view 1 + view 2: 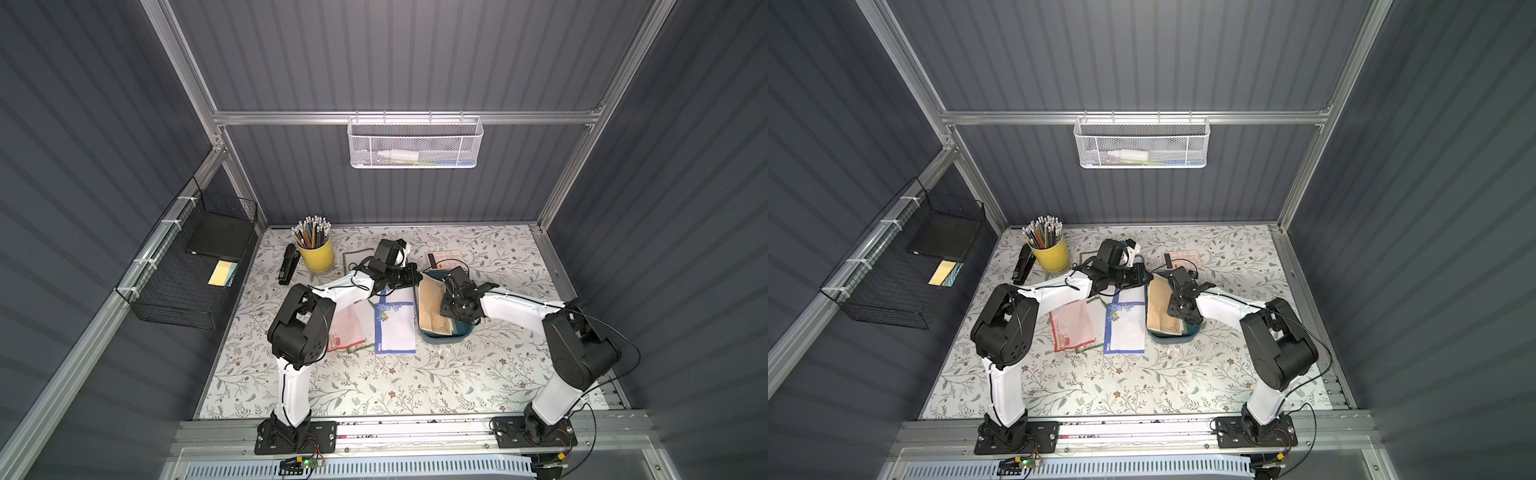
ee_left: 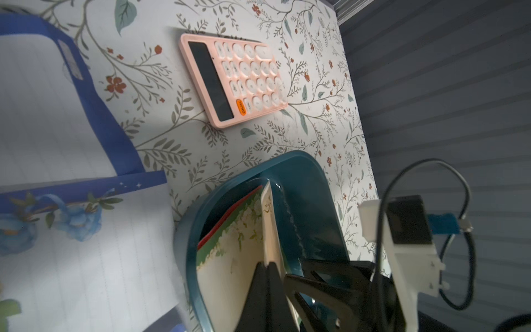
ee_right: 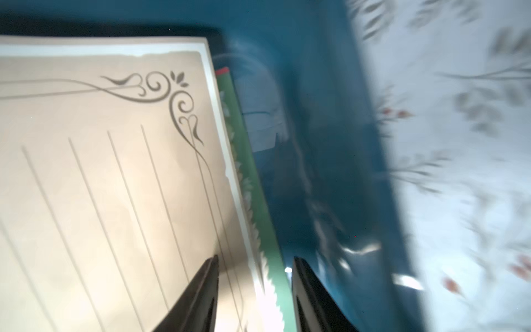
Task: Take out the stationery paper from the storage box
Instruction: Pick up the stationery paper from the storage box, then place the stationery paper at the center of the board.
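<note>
Stationery paper (image 1: 395, 332) is partly out of its box and partly in it, on the floral table (image 1: 415, 382). The storage box (image 1: 446, 340) lies at about 2 o'clock from the table's middle in both top views, with its long axis running 12 to 6. Just beside its 9 o'clock side a blue-floral sheet (image 1: 1125, 328) lies on the table, and a red-bordered sheet (image 1: 1071, 326) lies farther toward 9 o'clock. Inside the box a tan sheet (image 1: 1160, 303) with a scrolled border is tilted, its 9 o'clock edge raised over the rim. A green-bordered sheet (image 3: 253, 186) lies under it. A pink calculator (image 2: 232, 80) rests at the box's 12 o'clock, apart from it.

The left gripper (image 2: 268, 267) is at the box's 12 o'clock end. Its jaws are pressed together on the tan sheet's edge, which stands between them. The right gripper (image 3: 255, 287) hangs over the box from 3 o'clock with its jaws apart, gripping nothing. One finger (image 3: 198, 296) is above the tan sheet and the other is above the teal floor. The edges of the tan and green-bordered sheets run through the gap.
</note>
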### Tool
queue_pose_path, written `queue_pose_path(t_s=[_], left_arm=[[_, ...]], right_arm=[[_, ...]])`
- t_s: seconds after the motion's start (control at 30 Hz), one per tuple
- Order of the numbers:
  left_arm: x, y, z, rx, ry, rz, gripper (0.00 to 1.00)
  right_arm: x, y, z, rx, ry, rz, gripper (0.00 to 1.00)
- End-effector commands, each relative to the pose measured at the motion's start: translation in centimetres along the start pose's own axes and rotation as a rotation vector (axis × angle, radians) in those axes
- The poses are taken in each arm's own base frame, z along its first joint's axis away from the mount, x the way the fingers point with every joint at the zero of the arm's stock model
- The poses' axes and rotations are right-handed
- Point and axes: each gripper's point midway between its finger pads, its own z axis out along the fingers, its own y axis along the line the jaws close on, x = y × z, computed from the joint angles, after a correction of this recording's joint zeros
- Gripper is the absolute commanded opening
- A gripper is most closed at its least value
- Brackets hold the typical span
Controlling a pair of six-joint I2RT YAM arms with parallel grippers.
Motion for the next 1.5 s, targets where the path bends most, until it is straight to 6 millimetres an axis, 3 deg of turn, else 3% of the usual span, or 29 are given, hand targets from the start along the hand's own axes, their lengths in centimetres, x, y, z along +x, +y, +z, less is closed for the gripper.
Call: queue_pose_path(t_s=[0.0, 0.17, 0.3, 0.53, 0.67, 0.77, 0.9, 1.3, 1.47], left_arm=[[-1.7, -3.1, -1.9, 0.049, -0.034, 0.052, 0.00], [-2.7, -4.2, -3.2, 0.047, -0.062, 0.074, 0.00], [-4.2, -5.0, -5.2, 0.034, -0.104, 0.090, 0.00], [-9.7, -7.0, -13.8, 0.025, -0.285, 0.091, 0.00], [-11.6, -5.7, -18.6, -0.077, -0.364, 0.072, 0.00], [-11.7, -4.5, -20.5, -0.142, -0.383, 0.061, 0.00], [-10.8, -3.0, -20.7, -0.207, -0.366, 0.051, 0.00], [-7.2, -0.1, -18.0, -0.194, -0.289, 0.031, 0.00], [-4.4, 3.0, -16.2, -0.241, -0.218, 0.016, 0.00]], right_arm=[[-1.9, -1.1, -3.3, 0.058, -0.073, 0.015, 0.47], [-4.3, -1.5, -7.2, 0.041, -0.198, 0.040, 0.52], [-5.0, -1.8, -8.7, 0.034, -0.243, 0.043, 0.54], [-4.4, -1.9, -8.1, 0.045, -0.209, 0.026, 0.54], [-4.1, -1.7, -7.3, 0.050, -0.183, 0.022, 0.54], [-3.9, -1.4, -6.8, 0.045, -0.162, 0.017, 0.54], [-3.6, -0.9, -6.1, 0.033, -0.136, 0.006, 0.54], [-2.4, -0.1, -4.7, -0.002, -0.077, 0.001, 0.55], [-1.5, -0.2, -3.8, 0.003, -0.040, -0.008, 0.56]])
